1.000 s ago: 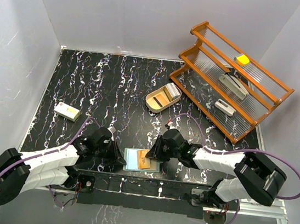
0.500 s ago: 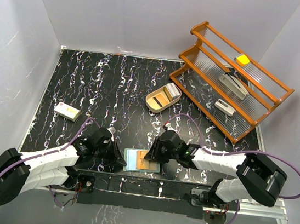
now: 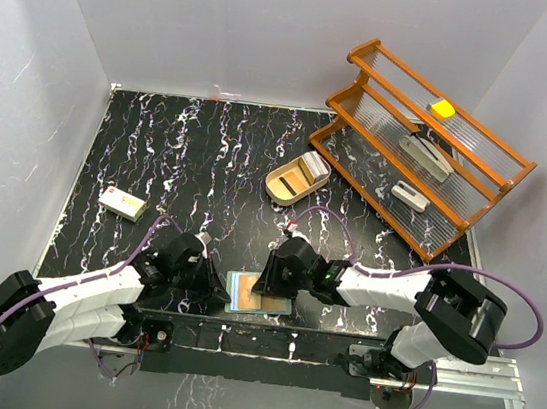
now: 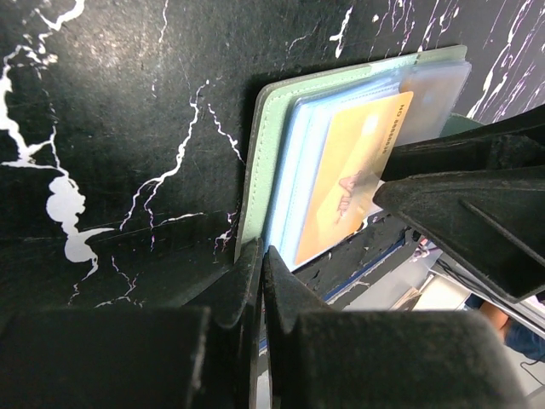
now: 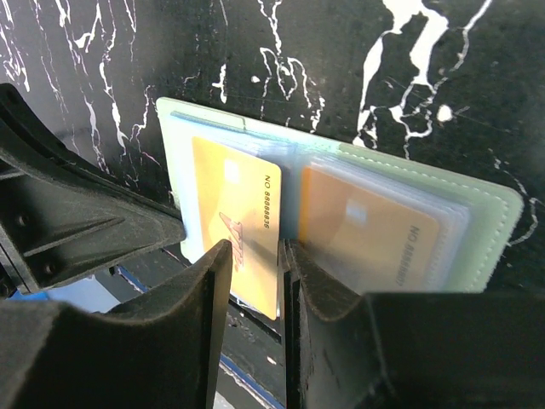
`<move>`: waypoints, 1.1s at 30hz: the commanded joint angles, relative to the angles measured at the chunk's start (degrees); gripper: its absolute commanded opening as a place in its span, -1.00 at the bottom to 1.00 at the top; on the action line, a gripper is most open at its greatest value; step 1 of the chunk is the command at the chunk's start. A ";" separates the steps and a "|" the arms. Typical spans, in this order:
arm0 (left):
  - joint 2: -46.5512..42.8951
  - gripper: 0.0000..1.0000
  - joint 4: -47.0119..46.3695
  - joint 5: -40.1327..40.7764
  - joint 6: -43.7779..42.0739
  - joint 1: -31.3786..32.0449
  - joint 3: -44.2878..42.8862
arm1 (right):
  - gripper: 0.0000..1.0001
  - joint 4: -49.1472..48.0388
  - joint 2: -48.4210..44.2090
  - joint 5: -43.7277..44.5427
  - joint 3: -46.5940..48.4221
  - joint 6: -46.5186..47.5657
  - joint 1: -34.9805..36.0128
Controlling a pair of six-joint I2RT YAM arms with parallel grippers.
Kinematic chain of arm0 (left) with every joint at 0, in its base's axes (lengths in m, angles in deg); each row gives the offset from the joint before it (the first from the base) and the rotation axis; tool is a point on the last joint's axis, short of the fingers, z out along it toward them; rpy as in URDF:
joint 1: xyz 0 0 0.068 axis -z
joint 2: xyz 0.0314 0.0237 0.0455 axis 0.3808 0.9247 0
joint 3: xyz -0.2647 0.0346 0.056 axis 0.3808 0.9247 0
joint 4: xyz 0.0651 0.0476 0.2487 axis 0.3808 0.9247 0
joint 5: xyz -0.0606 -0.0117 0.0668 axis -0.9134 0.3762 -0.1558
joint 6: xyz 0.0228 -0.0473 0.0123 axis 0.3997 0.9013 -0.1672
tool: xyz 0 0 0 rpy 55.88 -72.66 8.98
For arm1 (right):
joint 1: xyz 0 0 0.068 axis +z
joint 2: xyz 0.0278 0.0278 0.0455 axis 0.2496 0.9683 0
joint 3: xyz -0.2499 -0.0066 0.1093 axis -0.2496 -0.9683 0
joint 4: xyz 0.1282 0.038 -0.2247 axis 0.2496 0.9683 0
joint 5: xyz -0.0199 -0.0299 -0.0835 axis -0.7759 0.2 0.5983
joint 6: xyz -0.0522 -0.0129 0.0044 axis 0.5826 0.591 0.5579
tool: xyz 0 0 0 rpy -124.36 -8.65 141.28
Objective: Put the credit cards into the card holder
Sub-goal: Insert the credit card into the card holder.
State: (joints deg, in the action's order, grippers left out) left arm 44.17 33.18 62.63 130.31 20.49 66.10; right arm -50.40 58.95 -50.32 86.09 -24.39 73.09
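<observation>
While the card holder (image 3: 259,293) lies open at the near edge of the table (image 3: 160,149), your left jaws press together at its edge; right jaws stand slightly spread over a yellow credit card (image 5: 234,213) in it.

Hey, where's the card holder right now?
In the top view, the card holder lies open at the near edge of the table, around the middle, between the left gripper and the right gripper.

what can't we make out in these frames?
Top view: card holder partly under right gripper; pockets too small.
Left wrist: yellow card's corner behind the right gripper.
Right wrist: yellow card's near edge partly behind its own fingers.
Top view: cards in wooden tray too small to count.
</observation>
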 commanded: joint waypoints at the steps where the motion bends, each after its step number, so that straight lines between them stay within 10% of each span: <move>1: 0.04 -1.00 -0.28 -1.53 0.50 0.28 1.52 | -0.45 -2.62 1.89 -0.47 2.16 1.36 0.77; 23: -0.65 -1.00 0.98 -0.21 -0.66 0.28 0.21 | -0.51 -2.10 2.05 0.17 3.87 2.03 1.89; 33: -3.81 -0.34 8.50 3.91 -3.17 0.28 -5.08 | -0.32 10.48 -4.39 7.34 9.93 10.49 1.44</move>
State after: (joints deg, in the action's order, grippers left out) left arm 42.34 35.54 63.59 129.40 20.55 64.86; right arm -44.76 58.71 -48.68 90.11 -19.34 74.77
